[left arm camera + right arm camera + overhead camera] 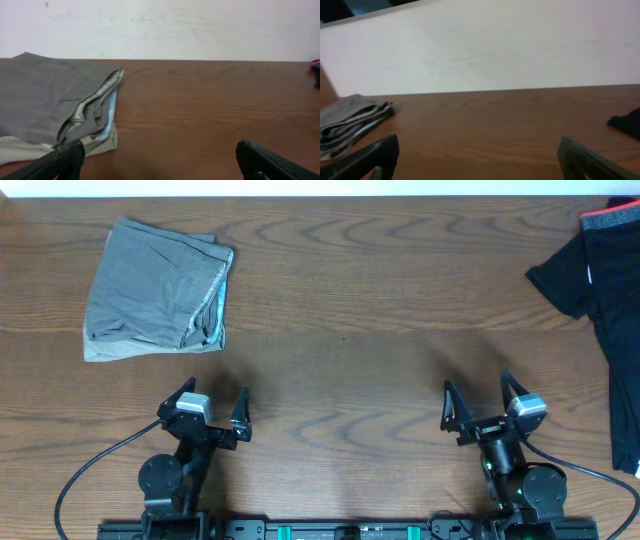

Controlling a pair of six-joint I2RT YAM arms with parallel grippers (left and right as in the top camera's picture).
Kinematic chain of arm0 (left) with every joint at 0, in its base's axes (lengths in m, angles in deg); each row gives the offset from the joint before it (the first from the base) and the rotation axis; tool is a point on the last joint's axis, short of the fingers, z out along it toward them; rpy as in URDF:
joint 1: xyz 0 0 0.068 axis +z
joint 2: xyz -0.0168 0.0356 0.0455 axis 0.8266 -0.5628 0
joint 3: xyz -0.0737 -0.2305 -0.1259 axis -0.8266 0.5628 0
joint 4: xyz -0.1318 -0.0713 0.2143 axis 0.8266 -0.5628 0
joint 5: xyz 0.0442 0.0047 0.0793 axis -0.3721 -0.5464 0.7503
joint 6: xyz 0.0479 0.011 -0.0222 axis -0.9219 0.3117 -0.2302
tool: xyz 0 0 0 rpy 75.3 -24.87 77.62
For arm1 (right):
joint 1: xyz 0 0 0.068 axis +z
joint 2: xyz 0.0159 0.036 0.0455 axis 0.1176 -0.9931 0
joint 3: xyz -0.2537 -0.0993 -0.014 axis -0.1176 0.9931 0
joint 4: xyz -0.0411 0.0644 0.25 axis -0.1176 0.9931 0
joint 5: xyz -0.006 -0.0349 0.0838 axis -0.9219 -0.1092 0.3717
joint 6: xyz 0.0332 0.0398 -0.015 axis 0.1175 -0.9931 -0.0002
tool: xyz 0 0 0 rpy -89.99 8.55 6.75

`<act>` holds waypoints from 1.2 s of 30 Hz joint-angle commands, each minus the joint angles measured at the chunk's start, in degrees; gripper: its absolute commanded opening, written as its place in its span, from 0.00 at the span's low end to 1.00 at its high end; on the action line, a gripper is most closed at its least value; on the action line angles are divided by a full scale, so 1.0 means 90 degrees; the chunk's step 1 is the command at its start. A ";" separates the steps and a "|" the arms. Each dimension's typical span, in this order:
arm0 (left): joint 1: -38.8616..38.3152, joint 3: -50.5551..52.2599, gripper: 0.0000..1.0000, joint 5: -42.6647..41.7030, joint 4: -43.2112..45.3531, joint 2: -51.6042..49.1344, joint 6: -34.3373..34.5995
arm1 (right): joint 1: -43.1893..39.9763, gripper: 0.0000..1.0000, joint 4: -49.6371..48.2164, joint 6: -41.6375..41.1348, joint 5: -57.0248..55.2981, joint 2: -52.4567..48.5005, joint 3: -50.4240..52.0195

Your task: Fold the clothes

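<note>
Both grippers hover low in the frame, well above the wooden table, fingers spread and holding nothing.
At lower left is the left gripper, at lower right the right gripper. One folded grey garment lies in the upper left, well apart from them. At the right edge a crumpled black garment with a red-and-grey band is partly out of frame.

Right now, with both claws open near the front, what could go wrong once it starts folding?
The black garment lies crumpled at the far right, partly out of the overhead view, so the right gripper may reach awkwardly and pinch only one layer, bunching it. The grey garment looks folded already; a careless pass by the left gripper could drag it open.
</note>
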 commanded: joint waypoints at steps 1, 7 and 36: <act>-0.0027 0.0078 0.98 -0.0289 0.0075 -0.0022 0.0170 | -0.0024 0.99 0.0107 -0.0340 0.0296 0.0034 0.0007; -0.0027 -0.0629 0.98 -0.0243 0.0284 -0.0075 0.0408 | -0.0024 0.99 0.0017 -0.0342 0.0357 -0.0029 -0.0024; -0.0027 -0.7633 0.98 -0.1229 -0.3062 -0.7667 0.0410 | -0.1175 0.99 0.4964 0.0595 0.1481 -0.9551 -0.8519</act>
